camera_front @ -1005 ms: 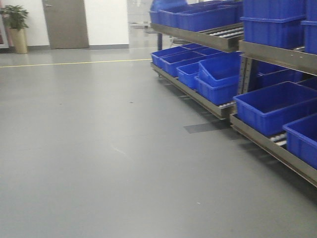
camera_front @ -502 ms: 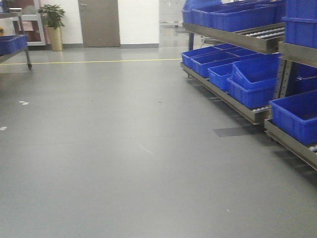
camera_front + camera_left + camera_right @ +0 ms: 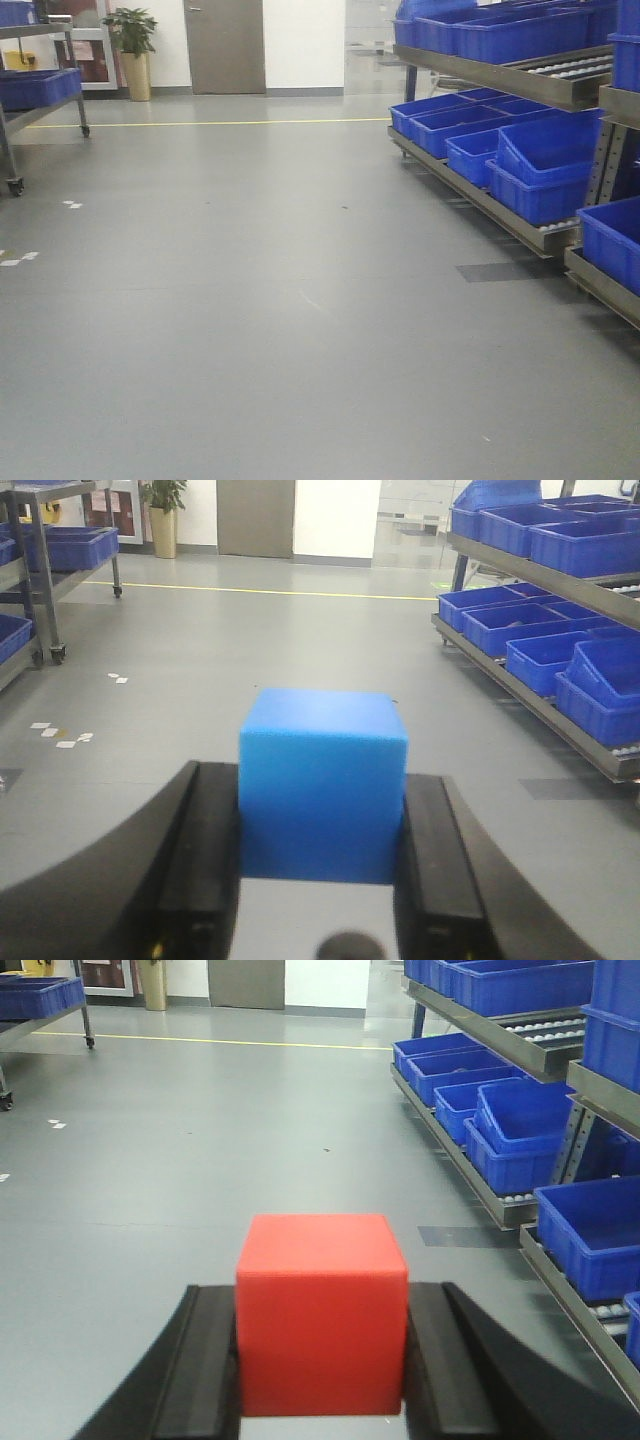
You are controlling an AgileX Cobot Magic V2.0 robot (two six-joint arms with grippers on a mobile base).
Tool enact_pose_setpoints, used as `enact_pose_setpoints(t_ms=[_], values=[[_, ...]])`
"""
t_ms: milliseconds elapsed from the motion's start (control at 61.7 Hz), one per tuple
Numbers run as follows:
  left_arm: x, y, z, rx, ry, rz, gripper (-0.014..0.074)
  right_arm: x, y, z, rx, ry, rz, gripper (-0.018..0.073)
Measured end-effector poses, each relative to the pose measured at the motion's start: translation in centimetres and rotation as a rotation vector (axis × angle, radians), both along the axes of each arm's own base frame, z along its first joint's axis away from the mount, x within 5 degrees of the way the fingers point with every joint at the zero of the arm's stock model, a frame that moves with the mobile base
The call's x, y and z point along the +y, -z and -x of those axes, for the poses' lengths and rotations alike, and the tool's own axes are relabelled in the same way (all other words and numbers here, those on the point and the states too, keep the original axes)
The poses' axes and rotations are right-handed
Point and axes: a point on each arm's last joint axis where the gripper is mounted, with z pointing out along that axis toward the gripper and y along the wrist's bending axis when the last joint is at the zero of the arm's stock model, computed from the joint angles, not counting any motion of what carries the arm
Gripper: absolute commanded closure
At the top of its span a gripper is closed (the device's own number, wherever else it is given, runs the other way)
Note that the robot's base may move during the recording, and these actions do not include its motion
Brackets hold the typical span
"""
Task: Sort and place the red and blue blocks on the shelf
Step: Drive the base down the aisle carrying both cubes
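- The left gripper (image 3: 320, 825) clamps the blue block (image 3: 322, 780) between its black fingers (image 3: 205, 860).
- The right gripper (image 3: 320, 1350) grips the red block (image 3: 320, 1300) likewise.
- The shelf (image 3: 485, 203), holding blue bins (image 3: 540, 170), stands at two o'clock from both blocks, well apart, across the grey floor (image 3: 250, 300).

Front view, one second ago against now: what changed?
The view swung left: the shelf and blue bins slid toward the right edge, the door and potted plant shifted right, and more of a wheeled cart came into view at left. Bins sit as before. The left gripper holds the blue block, the right gripper the red block; no earlier wrist views.
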Motion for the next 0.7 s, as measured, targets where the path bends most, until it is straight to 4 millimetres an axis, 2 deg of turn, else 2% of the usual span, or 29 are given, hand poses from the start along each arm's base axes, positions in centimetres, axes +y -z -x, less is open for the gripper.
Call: enact_pose_setpoints(t_ms=[697], values=[[0.00,-0.02,0.00,-0.002,0.000,0.000,0.0472,0.00,0.00,0.00,0.000,0.000,0.000,0.0438]])
